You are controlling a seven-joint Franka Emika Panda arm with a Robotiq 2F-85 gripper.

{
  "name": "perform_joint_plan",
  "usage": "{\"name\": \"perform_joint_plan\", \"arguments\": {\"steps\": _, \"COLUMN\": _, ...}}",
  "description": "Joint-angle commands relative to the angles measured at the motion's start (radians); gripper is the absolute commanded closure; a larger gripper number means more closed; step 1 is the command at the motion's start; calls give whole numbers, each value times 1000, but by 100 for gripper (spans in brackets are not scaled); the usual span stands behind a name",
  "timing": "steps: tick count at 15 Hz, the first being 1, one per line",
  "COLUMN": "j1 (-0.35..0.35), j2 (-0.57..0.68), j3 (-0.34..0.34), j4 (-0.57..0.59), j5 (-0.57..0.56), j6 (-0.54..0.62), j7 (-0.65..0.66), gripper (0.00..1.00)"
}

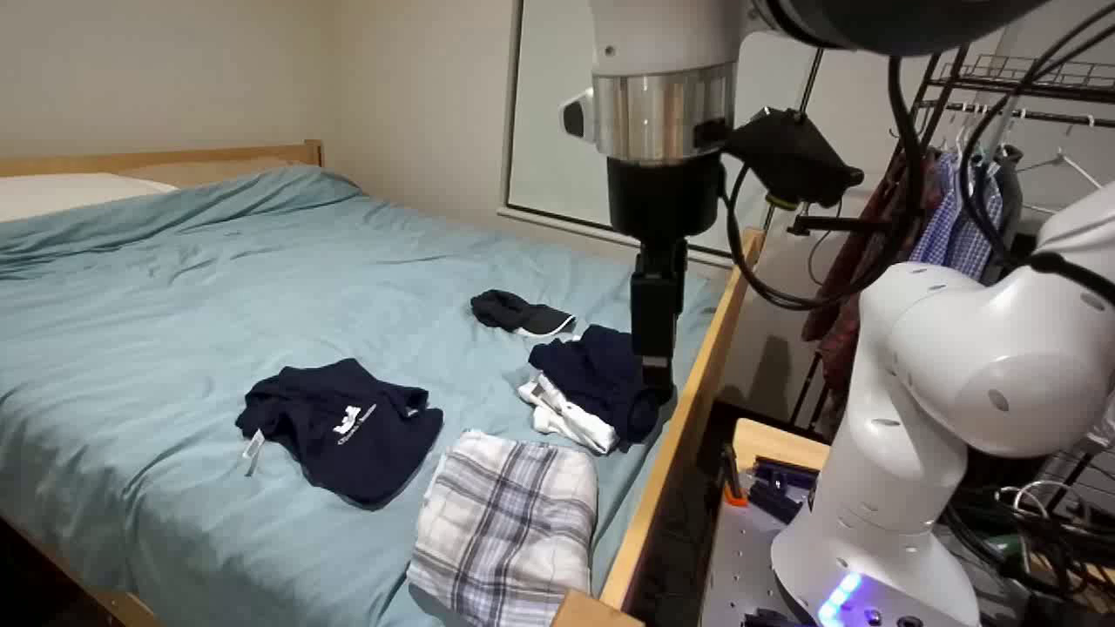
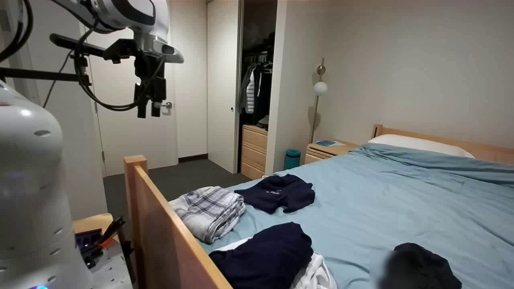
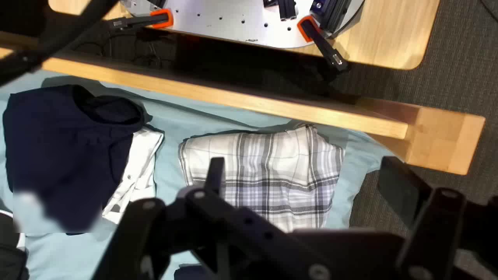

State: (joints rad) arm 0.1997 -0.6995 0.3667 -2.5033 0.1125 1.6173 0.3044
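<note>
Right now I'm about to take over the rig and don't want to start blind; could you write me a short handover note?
Gripper: open and empty, hanging in the air, touching nothing.
Things: all on the bed. The plaid cloth lies near the footboard, with the printed navy garment beside it. A second navy garment lies over a white garment; a dark cap is close to those two.
Done: the plaid cloth lies folded.
Left: nothing is in the grip; the printed navy garment looks loosely laid rather than neatly folded.
</note>
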Motion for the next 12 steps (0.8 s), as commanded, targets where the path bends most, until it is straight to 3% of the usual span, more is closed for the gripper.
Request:
{"name": "perform_joint_plan", "arguments": {"steps": 1, "j1": 10, "j2": 3, "j3": -8, "j4": 3, "j5": -5, "j6": -2, "j7": 6, "gripper": 0}}
{"name": "perform_joint_plan", "arguments": {"steps": 7, "j1": -72, "j2": 45, "j3": -49, "j4": -14, "j5": -4, "j6": 138, "j7": 86, "gripper": 0}}
{"name": "perform_joint_plan", "arguments": {"steps": 12, "j1": -189, "j2": 224, "j3": -73, "j4": -7, "j5": -10, "j6": 338, "j7": 235, "gripper": 0}}
